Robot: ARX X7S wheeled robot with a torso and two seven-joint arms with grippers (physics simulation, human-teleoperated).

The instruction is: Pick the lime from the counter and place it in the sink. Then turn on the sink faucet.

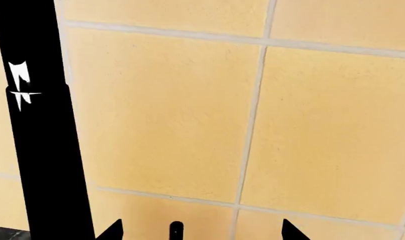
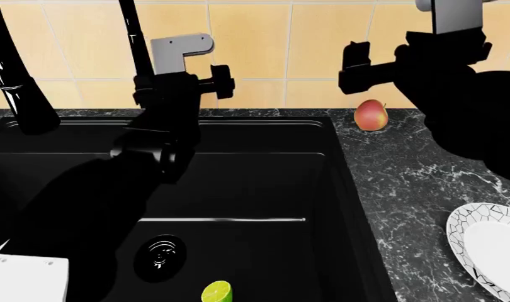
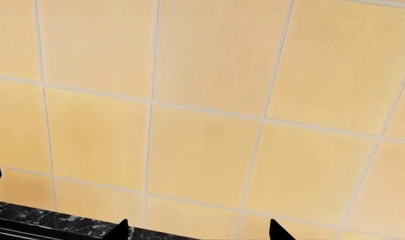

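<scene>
The lime point(image 2: 217, 292) lies on the floor of the sink point(image 2: 264, 189), near the front edge of the head view, just beside the round glossy drain point(image 2: 160, 255) and apart from it, its paler cut face turned to one side. The sink is set into the dark veined surface point(image 2: 406, 182).

The left end effector point(image 2: 220, 81) is raised over the back of the basin, close to the tiled wall point(image 2: 255, 44). In the left wrist view its two finger tips point(image 1: 116, 231) stand well apart with nothing between them, so it is spread and empty. The sink faucet point(image 1: 39, 125) rises as a tall black tube just beside those tips; whether it touches them is hard to judge from this angle.

The right end effector point(image 2: 352, 66) hangs over the surface to the right of the sink, above the red-and-yellow fruit point(image 2: 370, 115) at the wall. Its tips point(image 3: 119, 231) are likewise spread wide, holding nothing, and face the tiles.

A white patterned plate point(image 2: 488, 248) sits on the surface at the right edge.
</scene>
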